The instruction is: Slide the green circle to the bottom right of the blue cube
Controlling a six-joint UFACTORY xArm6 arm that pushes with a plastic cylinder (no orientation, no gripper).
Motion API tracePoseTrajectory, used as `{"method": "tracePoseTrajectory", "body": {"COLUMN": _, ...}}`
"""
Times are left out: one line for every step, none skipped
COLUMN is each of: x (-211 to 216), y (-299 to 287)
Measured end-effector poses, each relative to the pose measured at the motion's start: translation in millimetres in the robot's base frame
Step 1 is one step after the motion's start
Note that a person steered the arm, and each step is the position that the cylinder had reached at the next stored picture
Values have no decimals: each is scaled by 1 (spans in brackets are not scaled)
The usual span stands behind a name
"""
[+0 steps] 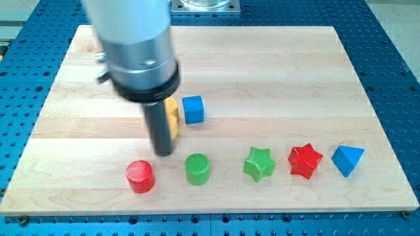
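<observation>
In the camera view, a pale wooden board [262,65] lies on a perforated blue-grey bench [394,39]. The arm [134,46] comes down from the view's top left as a thick grey cylinder with a black collar, and ends in a straight dark rod. The arm carries no claw, so there is nothing to be wide, narrow or holding. My tip [163,154] rests on the board towards the bottom edge, left of centre.

The green circle [197,169] stands near the board's bottom edge, just below and to the right of my tip, close to it but apart. The blue cube [193,109] sits nearer the middle of the board, above the green circle and slightly to the right of the rod. Two yellow blocks [172,115], partly hidden behind the rod, lie just beside the blue cube on its left; their shapes cannot be made out.

Along the bottom edge a row runs towards the bottom right corner: a red circle [140,176] left of the green circle, then a green star [259,164], a red star [305,160] and a blue triangle [346,160].
</observation>
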State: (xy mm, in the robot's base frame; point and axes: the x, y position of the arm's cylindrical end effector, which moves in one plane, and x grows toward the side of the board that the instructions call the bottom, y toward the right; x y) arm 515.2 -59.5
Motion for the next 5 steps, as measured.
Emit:
{"method": "tracePoseTrajectory", "body": {"x": -3, "y": 9}}
{"method": "tracePoseTrajectory", "body": {"x": 4, "y": -20}}
{"method": "tracePoseTrajectory", "body": {"x": 9, "y": -66}}
{"method": "tracePoseTrajectory", "body": {"x": 36, "y": -137}}
{"method": "tracePoseTrajectory", "body": {"x": 103, "y": -128}}
